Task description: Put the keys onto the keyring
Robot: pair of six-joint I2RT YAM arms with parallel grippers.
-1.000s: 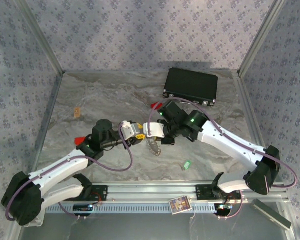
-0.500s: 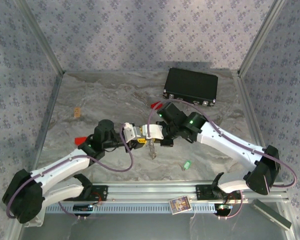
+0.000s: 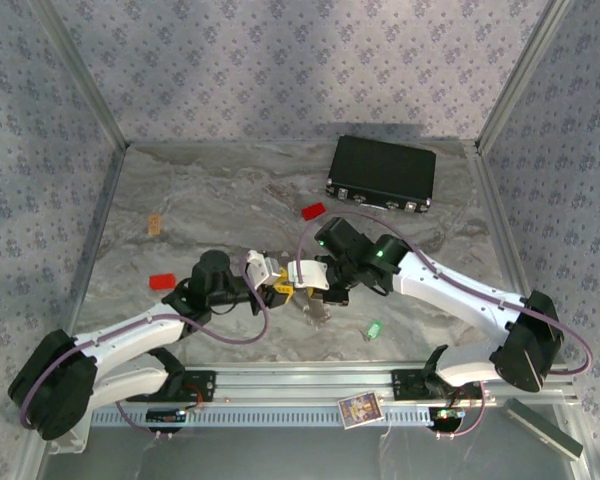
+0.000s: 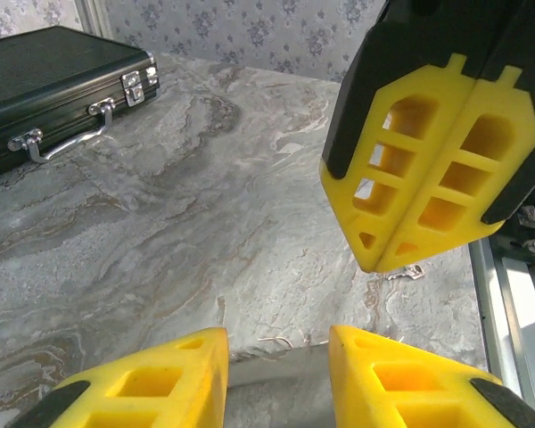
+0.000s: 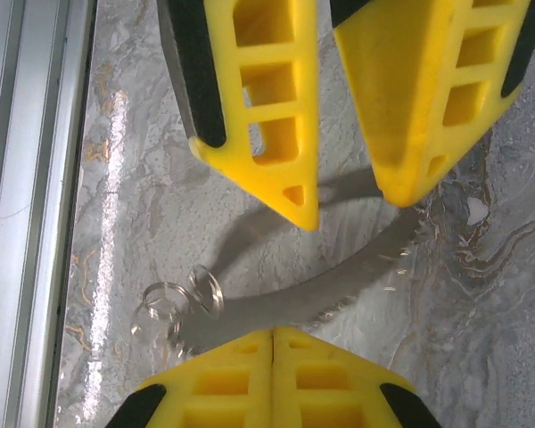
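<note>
My right gripper (image 3: pixel 318 291) is shut at the table's middle, and the silvery keyring (image 3: pixel 317 306) hangs from its tip down to the marble. In the right wrist view the keyring (image 5: pixel 180 301) sits just left of my shut right gripper (image 5: pixel 273 334). Tip to tip with it, my left gripper (image 3: pixel 280 287) is open with nothing between its fingers; the left wrist view shows my left gripper (image 4: pixel 276 343) facing the shut right gripper (image 4: pixel 379 263). A green key (image 3: pixel 374 329) lies loose to the front right. Two small red pieces (image 3: pixel 313 211) (image 3: pixel 161 282) lie apart; I cannot tell which is the red key.
A black case (image 3: pixel 382 172) with metal latches lies at the back right, also in the left wrist view (image 4: pixel 45 80). An aluminium rail (image 3: pixel 300 385) runs along the near edge. Patterned walls enclose the table on three sides.
Both grippers have come forward and lower, still tip to tip, and the keyring came along with the right one. The red piece by the case is now uncovered.
</note>
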